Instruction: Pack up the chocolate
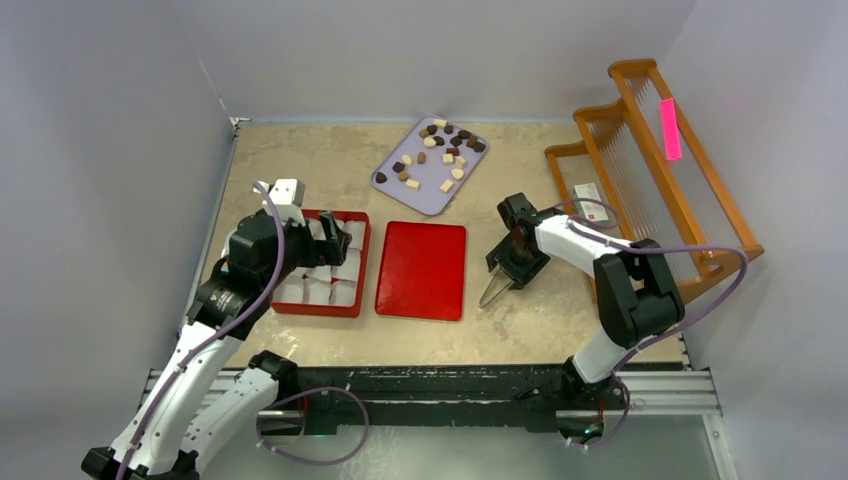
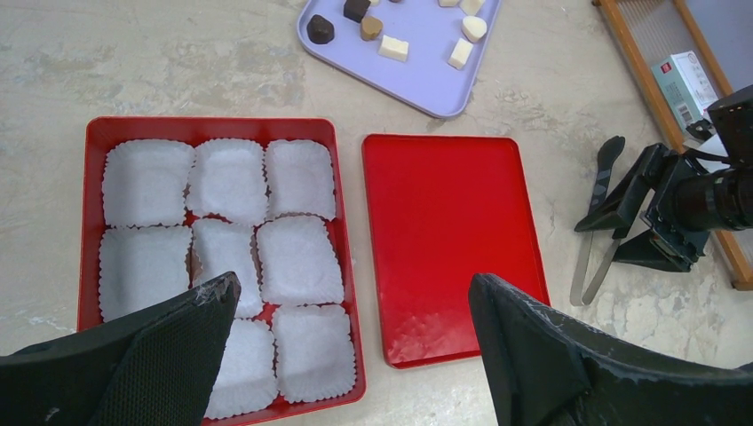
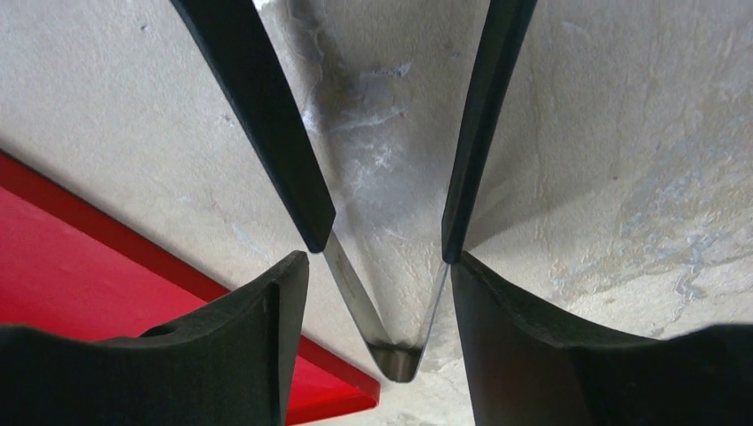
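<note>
The chocolate [image 1: 440,150] lies as several cream and dark pieces on a lilac tray [image 1: 385,185] at the back; some pieces [image 2: 391,46] also show in the left wrist view. My left gripper [image 2: 351,288] hangs open over a red box [image 2: 213,124] lined with white paper cups, nothing between its fingers. My right gripper [image 3: 377,262] straddles metal tongs [image 3: 395,355] lying on the table right of a red lid [image 1: 421,270]. Its right finger touches one tong arm; a slim gap remains at the left arm.
A wooden rack [image 1: 650,170] with a pink tag stands at the right edge, a small carton [image 1: 590,200] lying in it. The red lid [image 2: 444,240] lies flat between the box and the tongs [image 2: 590,266]. Grey walls close in the table.
</note>
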Tool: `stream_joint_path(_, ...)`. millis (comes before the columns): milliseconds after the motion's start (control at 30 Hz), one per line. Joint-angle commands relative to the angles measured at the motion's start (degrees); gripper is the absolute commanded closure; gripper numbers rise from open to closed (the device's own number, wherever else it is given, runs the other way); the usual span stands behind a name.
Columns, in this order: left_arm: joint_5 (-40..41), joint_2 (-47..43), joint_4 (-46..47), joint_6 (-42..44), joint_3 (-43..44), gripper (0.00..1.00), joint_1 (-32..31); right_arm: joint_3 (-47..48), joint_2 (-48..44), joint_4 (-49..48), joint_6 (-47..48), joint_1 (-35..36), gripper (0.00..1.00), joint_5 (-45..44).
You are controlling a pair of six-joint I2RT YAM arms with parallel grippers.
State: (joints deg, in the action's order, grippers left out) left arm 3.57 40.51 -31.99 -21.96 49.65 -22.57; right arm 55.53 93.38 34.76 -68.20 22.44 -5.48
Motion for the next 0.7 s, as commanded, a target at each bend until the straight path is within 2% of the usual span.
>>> stream_joint_path(0,-0.7,-0.8,1.6,0.1,-0.4,0.0,0.2,2.0,1.9,0.0,-0.5,0.4,0.39,-3.9)
stream_joint_path(267,-0.9,-1.0,1.7,0.1,-0.4,0.0,0.2,2.5,3.2,1.3,2.0,1.3,0.48,-9.3)
stream_joint_path(567,-1.0,-1.0,1.7,0.1,-0.5,0.0,0.2,0.3,2.7,-9.8,27.9,1.5,0.55,-7.9)
stream_joint_path(667,-1.2,-1.0,1.7,0.1,-0.5,0.0,0.2,-1.7,1.3,-12.4,33.4,1.6,0.57,-5.3)
